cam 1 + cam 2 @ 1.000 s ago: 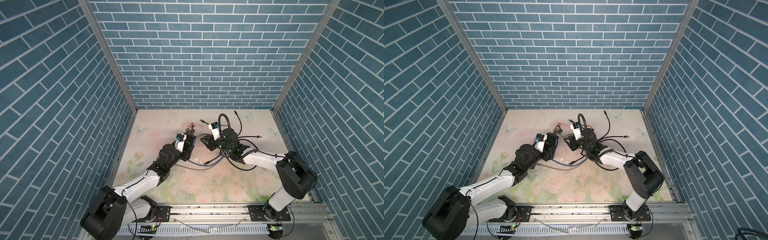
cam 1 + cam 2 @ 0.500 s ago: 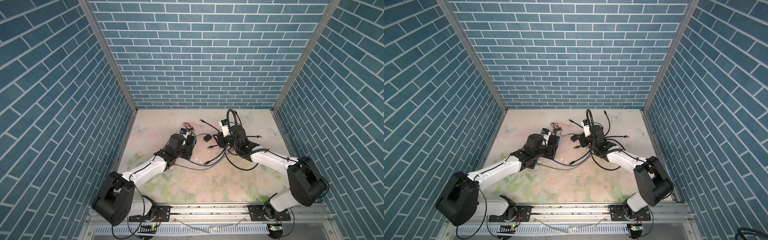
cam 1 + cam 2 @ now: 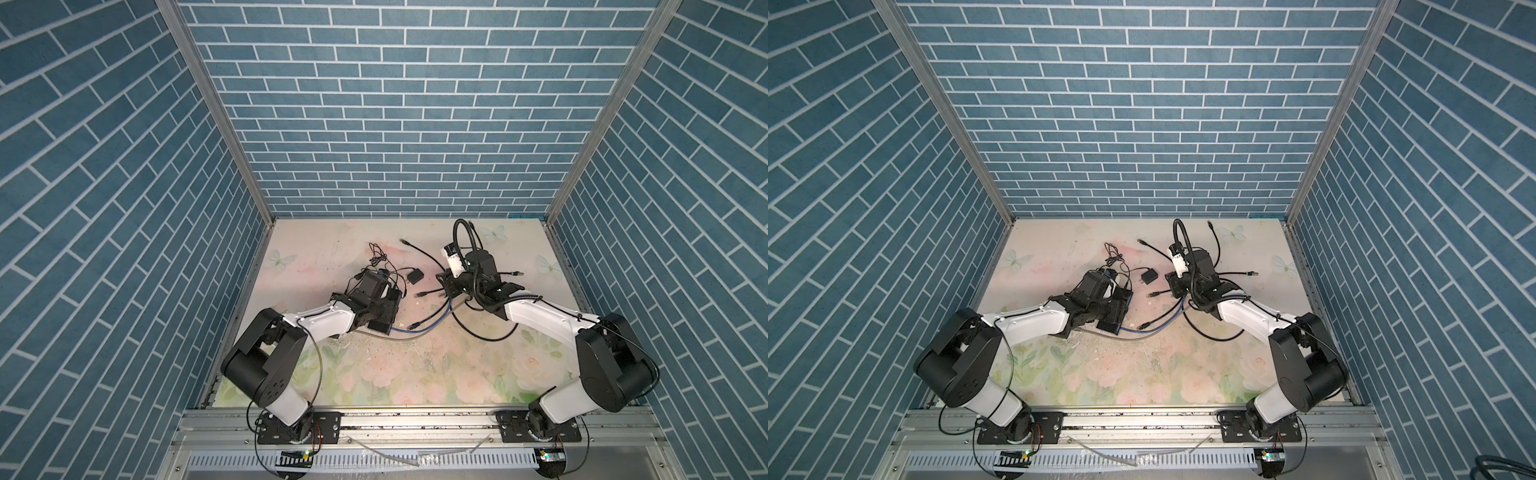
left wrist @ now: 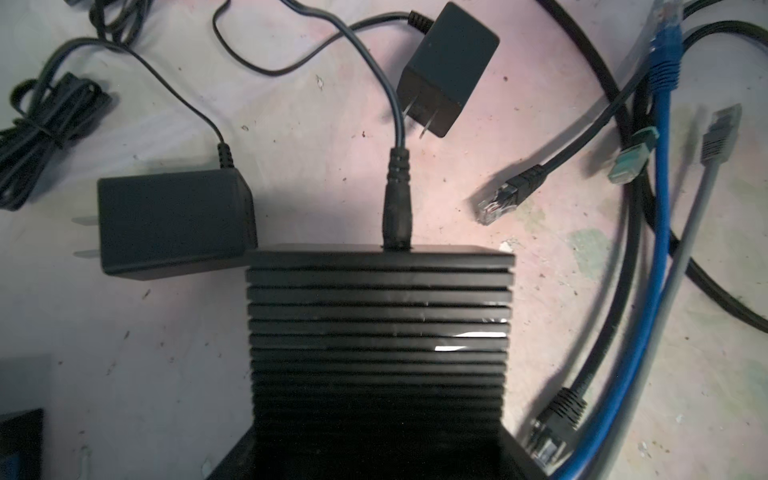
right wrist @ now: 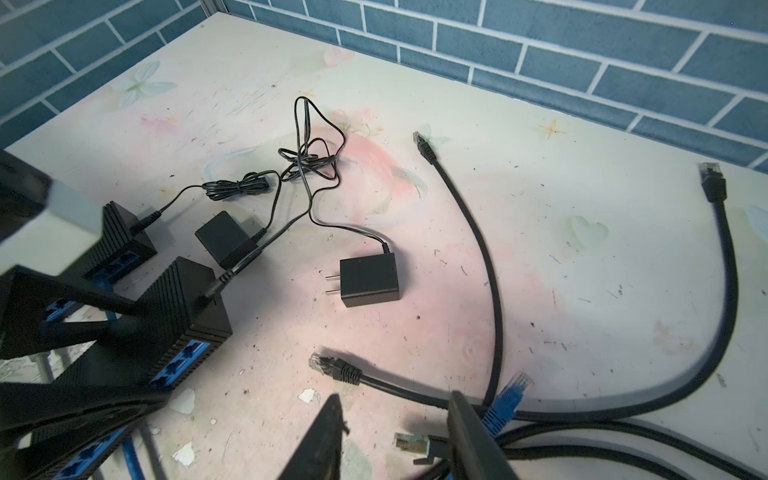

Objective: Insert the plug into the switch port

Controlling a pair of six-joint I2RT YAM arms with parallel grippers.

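1. Left of centre on the table [image 3: 415, 374], the left gripper [image 3: 384, 307] is clamped on a switch [image 4: 378, 332]. In the left wrist view its finger bases sit flush against both sides of the switch.
2. The switch lies flat, ribbed top up. A barrel jack [image 4: 397, 208] is seated in its far face. Its blue ports [image 5: 183, 359] face the right arm.
3. A second switch [image 5: 122, 245] sits just behind it. A blue cable [image 4: 663, 208] runs past alongside.
4. The right gripper [image 5: 395, 399] is right of centre, low over the cable bundle. Its jaws are apart and nothing is clamped between them.
5. The black plug [image 5: 332, 368] lies loose on the table just ahead of the right gripper's fingertips. Its contacts point toward the ports, it is clear of the switch, and it is not inserted.
6. A green plug [image 5: 411, 442] lies on the table under the jaw gap, close to one finger. A blue plug [image 5: 513, 388] lies just outside that finger.
7. An adapter [image 4: 446, 68] lies past the switch, prongs toward it. A second adapter [image 4: 174, 224] sits just beside the switch's corner.
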